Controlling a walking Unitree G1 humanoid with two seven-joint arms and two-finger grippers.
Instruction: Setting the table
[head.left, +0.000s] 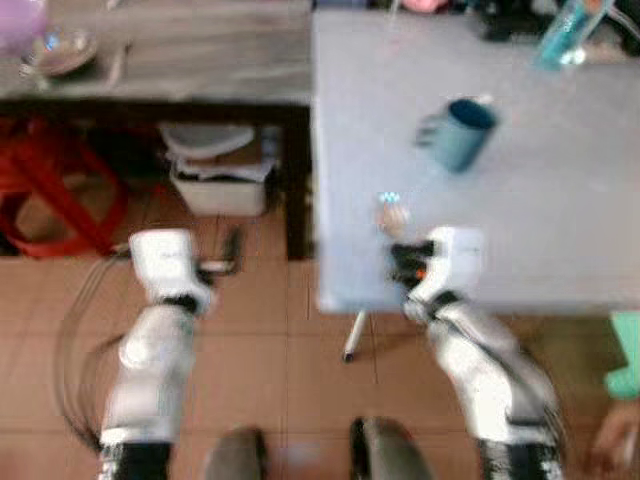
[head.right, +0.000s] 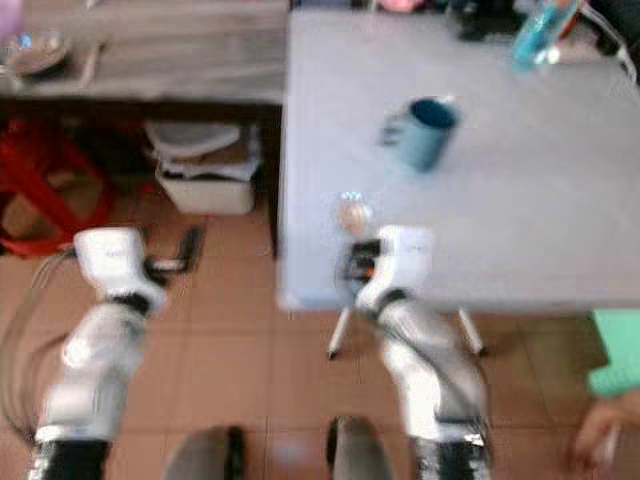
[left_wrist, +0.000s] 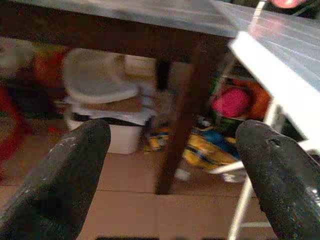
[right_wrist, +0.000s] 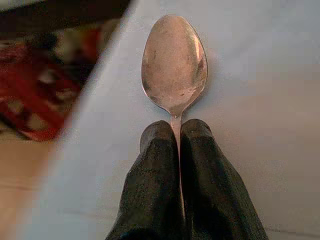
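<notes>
From the head, the right gripper (head.left: 398, 262) sits at the near edge of the white worktop (head.left: 560, 200), a spoon (head.left: 393, 214) jutting forward toward the blue mug (head.left: 460, 133), which stands well beyond. The left gripper (head.left: 232, 250) hangs over the floor, farther from the mug.

Left wrist: its jaws stand wide apart, holding nothing.

Right wrist: jaws pinch the spoon's handle, its long axis straight ahead, bowl over the worktop.

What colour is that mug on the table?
The mug is teal blue, clearest in the left eye view.
</notes>
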